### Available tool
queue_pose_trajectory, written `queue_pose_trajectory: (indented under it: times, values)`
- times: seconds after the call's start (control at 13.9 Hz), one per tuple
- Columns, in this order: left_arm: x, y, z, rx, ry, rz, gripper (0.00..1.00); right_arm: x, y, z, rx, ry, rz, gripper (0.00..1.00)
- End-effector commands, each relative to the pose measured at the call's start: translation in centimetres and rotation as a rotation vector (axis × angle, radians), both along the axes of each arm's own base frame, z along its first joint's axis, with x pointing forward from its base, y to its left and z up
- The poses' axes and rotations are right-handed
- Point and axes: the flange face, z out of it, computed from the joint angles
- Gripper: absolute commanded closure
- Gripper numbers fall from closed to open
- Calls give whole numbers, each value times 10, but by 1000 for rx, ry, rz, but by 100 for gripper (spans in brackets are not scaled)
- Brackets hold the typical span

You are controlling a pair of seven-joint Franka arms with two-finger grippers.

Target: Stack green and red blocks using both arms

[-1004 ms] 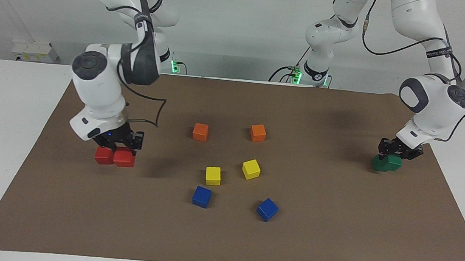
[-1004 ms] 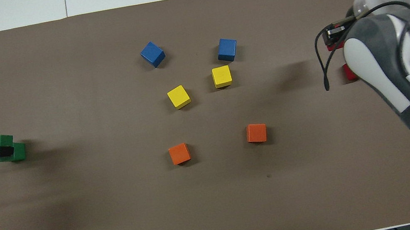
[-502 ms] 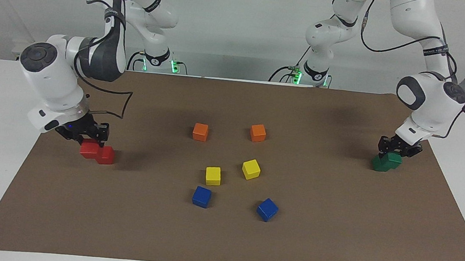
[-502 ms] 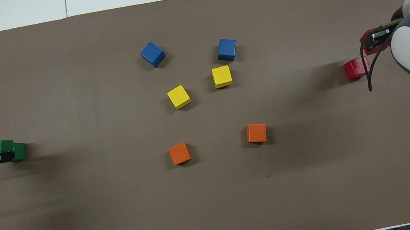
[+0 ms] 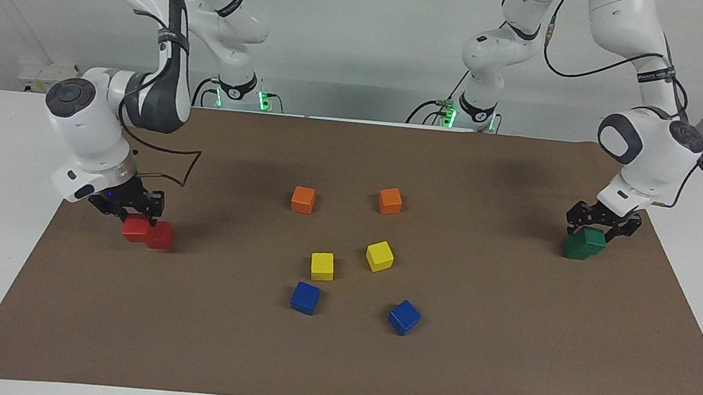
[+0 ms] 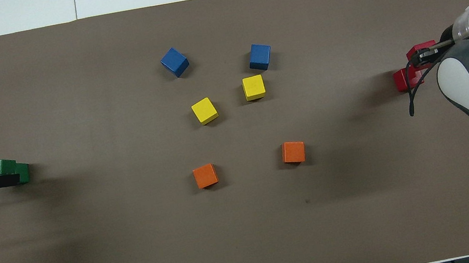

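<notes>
Since half a second ago the right pincer (image 5: 126,203) has drifted back toward the middle of the bench (image 5: 503,367), carrying its red block (image 5: 136,228) until that block overlaps the second red block (image 5: 160,235) lying on the brown mat (image 5: 335,364) at the right arm's end. From the facing camera the carried cube looks slightly higher than the resting one and not yet squarely over it. At the left arm's end, the left pincer (image 5: 602,222) has shifted only a little and sits on top of a green block (image 5: 592,239), which appears perched on the other green block (image 5: 575,247), offset rather than flush.

The right pincer is clamped on its red cube, the left has let go of its green one.

My reading is that each arm is in the placing step of its own stack: the red one needs more alignment before lowering, and the green one has just been released. Letting go while offset risks the upper cube tipping off.

Orange blocks (image 5: 303,199), yellow blocks (image 5: 322,265) and blue blocks (image 5: 305,297) lie mid-mat, well apart from both stacks.
</notes>
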Motion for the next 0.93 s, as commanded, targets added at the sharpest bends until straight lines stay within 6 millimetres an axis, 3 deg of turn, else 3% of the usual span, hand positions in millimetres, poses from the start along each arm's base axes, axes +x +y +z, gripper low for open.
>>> queue_pose_trajectory:
  times: [0.0,0.14,0.29,0.43,0.65,0.86]
  values:
    - [14,5,31,-29,15,-12,0,-19,1,-4,6,-35,5,100]
    - [35,6,64,-40,26,-18,0,-22,0,-10,8,-24,1,100]
    - [39,5,99,-37,17,-16,0,-24,1,-12,21,-21,-9,100]
    - [42,-2,135,-45,9,113,0,-28,2,-16,29,-23,-14,100]
    - [47,-39,192,-56,17,291,0,-32,-1,-18,29,-22,-19,100]
    - [29,-65,230,-51,48,311,0,-34,-5,-20,29,-17,-29,100]
